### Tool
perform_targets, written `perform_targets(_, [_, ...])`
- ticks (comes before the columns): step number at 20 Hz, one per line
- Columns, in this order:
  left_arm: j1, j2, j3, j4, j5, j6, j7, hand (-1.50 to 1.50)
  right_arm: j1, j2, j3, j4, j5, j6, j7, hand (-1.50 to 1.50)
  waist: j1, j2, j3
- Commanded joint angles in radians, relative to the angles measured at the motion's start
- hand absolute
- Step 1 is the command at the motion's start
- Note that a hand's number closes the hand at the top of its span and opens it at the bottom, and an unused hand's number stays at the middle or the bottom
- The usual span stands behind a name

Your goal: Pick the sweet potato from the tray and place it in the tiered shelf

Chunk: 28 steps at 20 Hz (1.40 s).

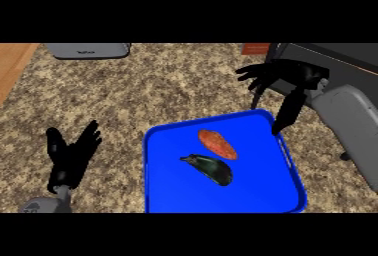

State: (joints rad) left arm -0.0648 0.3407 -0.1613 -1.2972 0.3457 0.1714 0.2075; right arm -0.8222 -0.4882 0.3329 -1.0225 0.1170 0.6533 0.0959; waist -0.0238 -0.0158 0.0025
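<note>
An orange sweet potato point(217, 144) lies in the blue tray point(170, 190), toward its far middle. Just in front of it lies a dark eggplant point(210, 169). My right hand point(286, 80) hovers above the tray's far right corner, fingers spread and open, thumb pointing down toward the tray's rim; it holds nothing. The dark tiered shelf point(347, 57) stands at the far right, partly behind that hand. My left hand point(70, 152) rests open at the lower left, fingers up, away from the tray.
A grey appliance point(88, 50) sits at the far left edge of the speckled counter point(148, 85). A small orange object point(256, 48) shows beside the shelf. A wooden strip point(15, 65) borders the counter at left.
</note>
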Motion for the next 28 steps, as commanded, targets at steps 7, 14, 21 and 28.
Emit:
perform_targets(7, [0.01,-0.014,0.017,-0.024,-0.023,-0.006,0.023,0.0,0.034,0.208,0.119,-0.079,0.144,-0.045,0.128,-1.5,0.031,0.016,-0.003])
perform_targets(14, [-0.021,-0.02,0.064,0.011,-0.045,-0.035,0.028,0.0,0.192,0.215,0.113,-0.268,0.236,-0.055,0.256,-1.5,0.019,0.014,-0.003])
perform_targets(21, [-0.009,-0.056,0.084,-0.064,-0.071,-0.034,0.09,0.0,0.191,0.273,0.076,-0.26,0.366,-0.038,0.238,-1.5,0.026,0.015,-0.003])
perform_targets(28, [0.024,-0.031,0.149,-0.06,-0.059,-0.115,0.068,0.0,0.281,0.285,0.094,-0.181,0.507,-0.122,0.112,-1.5,0.029,0.016,-0.002])
